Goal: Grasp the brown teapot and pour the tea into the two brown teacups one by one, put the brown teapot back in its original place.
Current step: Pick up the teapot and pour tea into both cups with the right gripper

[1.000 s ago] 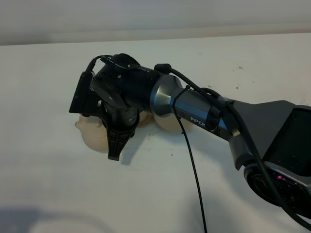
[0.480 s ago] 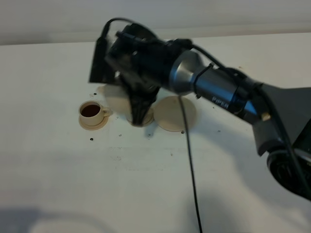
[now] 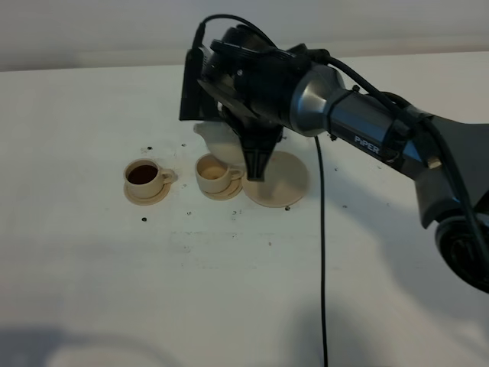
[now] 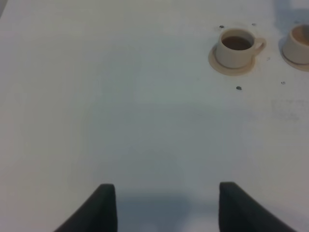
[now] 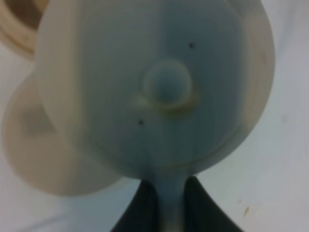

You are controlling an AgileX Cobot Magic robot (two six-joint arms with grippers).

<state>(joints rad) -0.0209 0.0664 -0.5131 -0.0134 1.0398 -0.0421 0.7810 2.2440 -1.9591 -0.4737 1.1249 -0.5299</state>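
Nearest to us, at the bottom edge of the left wrist view, the left gripper (image 4: pixel 161 208) stands with its jaws about half open on nothing, parked over bare table (image 4: pixel 120 121). We judge it is kept back so the pouring arm has room.

Further up, in the upper right of that frame, sits the dark-filled teacup (image 4: pixel 236 46) on its small saucer (image 4: pixel 217 60). The second teacup (image 4: pixel 298 43) is cut off by the right edge.

In the exterior view both cups lie left of centre. The second teacup looks pale inside, and we cannot tell whether it holds tea.

Just behind it, the brown teapot (image 3: pixel 218 139) hangs off the table, spout (image 3: pixel 200 128) towards the left. It is carried between that cup and the wide saucer (image 3: pixel 286 187), which lies bare at centre. We take that saucer as its home, so the return is not yet made.

The exterior view hides most of the pot behind the wrist. The right wrist view shows what it cannot: the right gripper (image 5: pixel 168 212) is clamped tight on the teapot's handle (image 5: pixel 169 193) at the bottom of the frame. The lid knob (image 5: pixel 166 87) faces the lens, so we judge the pot is near level, not pouring. That view shows only part of one cup's inside.
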